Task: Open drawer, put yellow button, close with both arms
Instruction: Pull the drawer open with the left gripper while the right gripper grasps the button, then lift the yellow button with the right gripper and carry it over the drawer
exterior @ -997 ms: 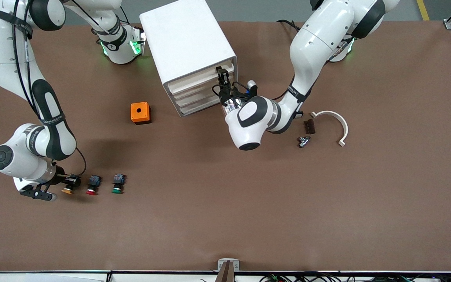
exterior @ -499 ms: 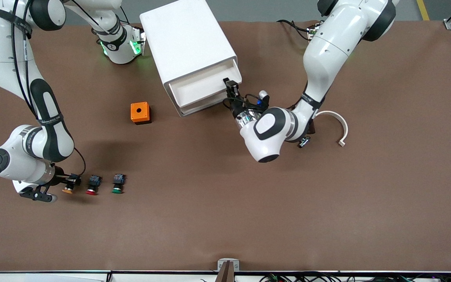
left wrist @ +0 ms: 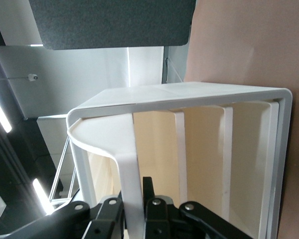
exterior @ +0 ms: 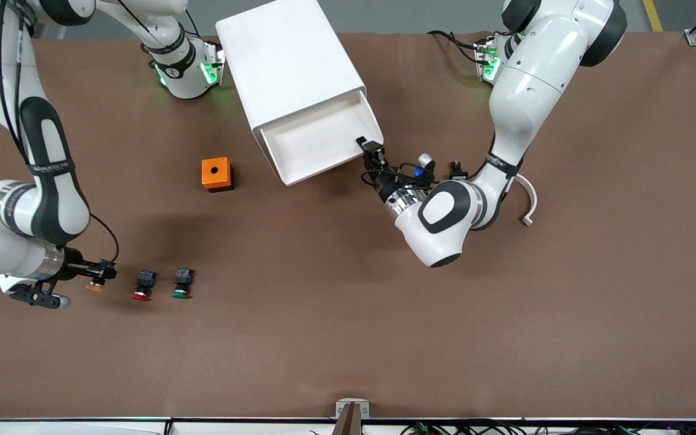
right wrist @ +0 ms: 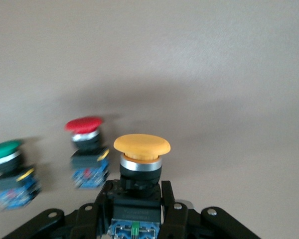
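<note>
Drawer point(exterior: 318, 142): top of cabinet, pulled out, left claw point(exterior: 374, 155) clamped on its front. Yellow button point(exterior: 95, 284): clamped in right claw point(exterior: 105, 271) above the table. Remaining: deposit, closing.

Brown table point(exterior: 348, 338) carries cabinet point(exterior: 287, 66), orange cube point(exterior: 216, 174), red button point(exterior: 142, 286), green button point(exterior: 181, 284).

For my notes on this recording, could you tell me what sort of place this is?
Probably a robotics lab bench: two white arms bolted along a brown-covered table, cables at the edge, and practice items such as a drawer cabinet and push buttons.
</note>
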